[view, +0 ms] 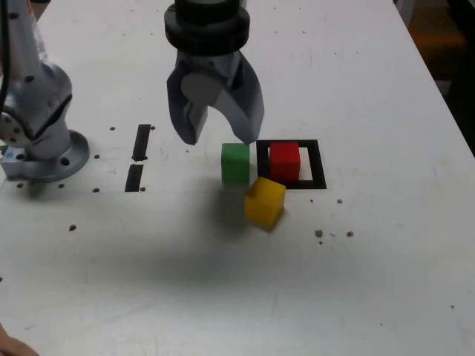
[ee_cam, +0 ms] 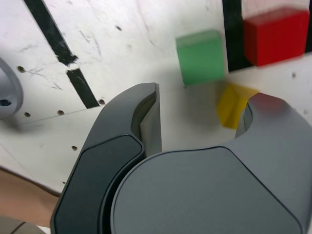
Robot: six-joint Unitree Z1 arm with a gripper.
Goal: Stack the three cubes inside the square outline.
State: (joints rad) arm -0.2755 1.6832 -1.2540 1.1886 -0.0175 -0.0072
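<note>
The red cube (view: pixel 284 159) (ee_cam: pixel 275 36) stands inside the black square outline (view: pixel 316 165) (ee_cam: pixel 233 34) on the white table. Just outside the outline, on the exterior view's left, sits the green cube (view: pixel 235 163) (ee_cam: pixel 201 57). The yellow cube (view: pixel 265 201) (ee_cam: pixel 233 103) rests turned at an angle, nearer the camera than the other two and close to the green one. My gripper (view: pixel 220 139) (ee_cam: pixel 204 100) hangs above the table just in front of the green cube. It is open, with nothing between its fingers.
The arm's grey base (view: pixel 44 141) is bolted at the exterior view's left. Two short black tape strips (view: pixel 141 141) (ee_cam: pixel 53 34) lie between the base and the cubes. Small dark specks (view: pixel 319 233) dot the table. The table's edge (view: pixel 445 96) runs along the exterior view's right.
</note>
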